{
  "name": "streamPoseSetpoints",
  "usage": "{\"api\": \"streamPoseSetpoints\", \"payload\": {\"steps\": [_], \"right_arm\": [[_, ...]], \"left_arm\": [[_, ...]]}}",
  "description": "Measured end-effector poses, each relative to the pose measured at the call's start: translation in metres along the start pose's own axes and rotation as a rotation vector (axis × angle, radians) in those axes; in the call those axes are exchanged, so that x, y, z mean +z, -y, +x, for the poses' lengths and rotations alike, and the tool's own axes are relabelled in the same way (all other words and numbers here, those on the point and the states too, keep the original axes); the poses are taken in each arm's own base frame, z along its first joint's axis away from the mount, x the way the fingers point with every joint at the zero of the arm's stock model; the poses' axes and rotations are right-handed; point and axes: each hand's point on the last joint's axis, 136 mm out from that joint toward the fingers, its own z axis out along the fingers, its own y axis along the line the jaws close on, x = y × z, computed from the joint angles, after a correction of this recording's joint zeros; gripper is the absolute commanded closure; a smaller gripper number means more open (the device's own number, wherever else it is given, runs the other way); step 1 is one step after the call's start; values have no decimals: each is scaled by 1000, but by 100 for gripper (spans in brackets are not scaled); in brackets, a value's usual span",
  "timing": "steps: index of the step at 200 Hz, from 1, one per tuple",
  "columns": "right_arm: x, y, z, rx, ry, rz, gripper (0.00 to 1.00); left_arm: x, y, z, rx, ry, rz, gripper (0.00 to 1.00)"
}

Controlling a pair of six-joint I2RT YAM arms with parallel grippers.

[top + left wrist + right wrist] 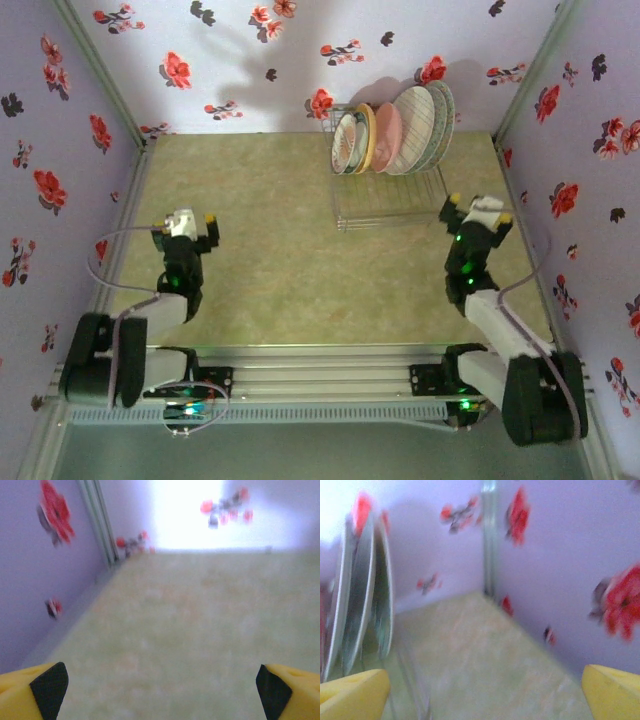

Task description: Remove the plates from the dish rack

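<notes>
From above, we see the plates [395, 135] propped on edge in the rack [390, 205], just right of centre, rims up for gripping; left gripper [185, 220] and right gripper [480, 207] gape empty; left wrist: table [190, 620] beneath; right wrist, blurred: plates probably just left.

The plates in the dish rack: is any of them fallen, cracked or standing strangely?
Nothing stands out. The plates stand on edge in one row at the back of the dish rack, all leaning the same way, none fallen or visibly broken. The rack sits flat on the table. Fine cracks would be too small to see.
</notes>
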Motion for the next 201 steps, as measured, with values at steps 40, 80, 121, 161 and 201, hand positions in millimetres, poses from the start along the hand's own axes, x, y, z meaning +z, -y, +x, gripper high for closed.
{"api": "streamPoseSetpoints", "payload": {"steps": [40, 80, 121, 161, 201], "right_arm": [[-13, 16, -194, 307, 107, 88, 1], [7, 34, -185, 392, -29, 110, 1], [67, -21, -111, 221, -354, -25, 3], [72, -50, -45, 27, -465, -223, 14], [84, -82, -1, -127, -498, -467, 22]], "left_arm": [[12, -9, -167, -289, 61, -97, 0], [4, -20, -220, -617, -6, -30, 0], [0, 58, -155, -528, -361, 128, 0], [-44, 108, -135, -465, -480, 311, 0], [-73, 128, -135, -439, -497, 441, 0]]}}
